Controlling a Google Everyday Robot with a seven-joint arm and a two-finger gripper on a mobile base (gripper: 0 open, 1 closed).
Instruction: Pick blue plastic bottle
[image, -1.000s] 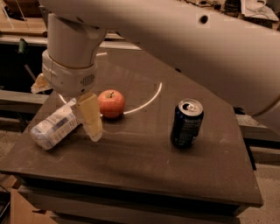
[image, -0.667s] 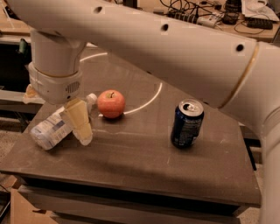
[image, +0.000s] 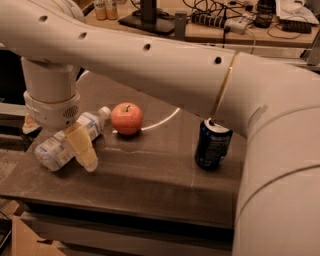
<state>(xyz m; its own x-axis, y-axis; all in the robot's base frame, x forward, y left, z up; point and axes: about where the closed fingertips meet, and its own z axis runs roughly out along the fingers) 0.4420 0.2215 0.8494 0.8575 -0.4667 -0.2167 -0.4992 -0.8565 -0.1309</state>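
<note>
The blue plastic bottle (image: 64, 144) lies on its side at the left of the table, its white cap (image: 105, 111) pointing toward the apple. My gripper (image: 56, 137) hangs from the wrist right over the bottle's middle. It is open, with one tan finger (image: 83, 148) in front of the bottle and the other finger (image: 29, 125) behind it at the left. The bottle rests on the table between them. The wrist hides part of the bottle's upper side.
A red apple (image: 127, 118) sits just right of the bottle's cap. A dark blue soda can (image: 212, 145) stands upright at the right. The dark table (image: 150, 185) has its front edge close below. My big white arm spans the top and right of the view.
The arm has swung left and lowered. The gripper now straddles the bottle's middle instead of hovering at its right end. The bottle, apple and can have not moved.
</note>
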